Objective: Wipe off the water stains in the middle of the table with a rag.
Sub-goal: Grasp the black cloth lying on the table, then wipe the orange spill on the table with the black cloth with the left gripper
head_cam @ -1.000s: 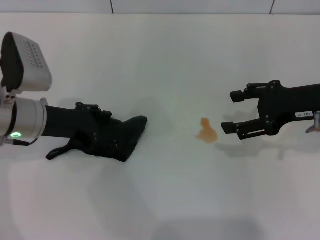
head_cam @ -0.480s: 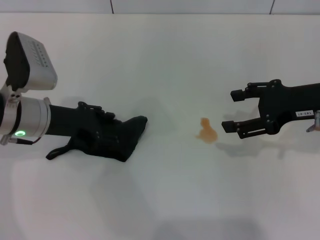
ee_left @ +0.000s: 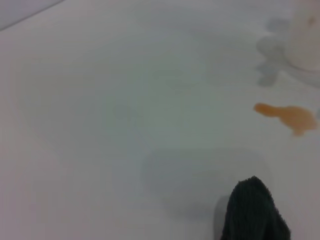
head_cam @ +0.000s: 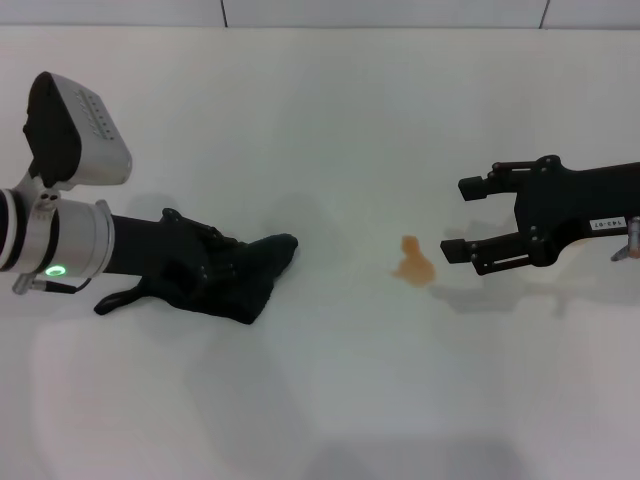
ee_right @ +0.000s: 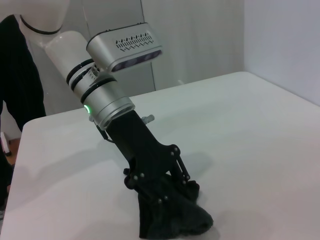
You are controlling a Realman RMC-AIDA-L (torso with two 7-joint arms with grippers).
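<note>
Head view: left gripper [head_cam: 235, 275] clenching soft black cloth rag [head_cam: 255, 285] on white table [head_cam: 320, 120]; orange-tan water stains [head_cam: 413, 263] lying rightward, nearer spread-fingered right gripper [head_cam: 462, 218].

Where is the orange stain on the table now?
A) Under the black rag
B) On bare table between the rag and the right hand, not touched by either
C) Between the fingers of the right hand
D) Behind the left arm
B: in the head view the stain lies on bare table, apart from the rag under the left hand and from the open right hand.
</note>
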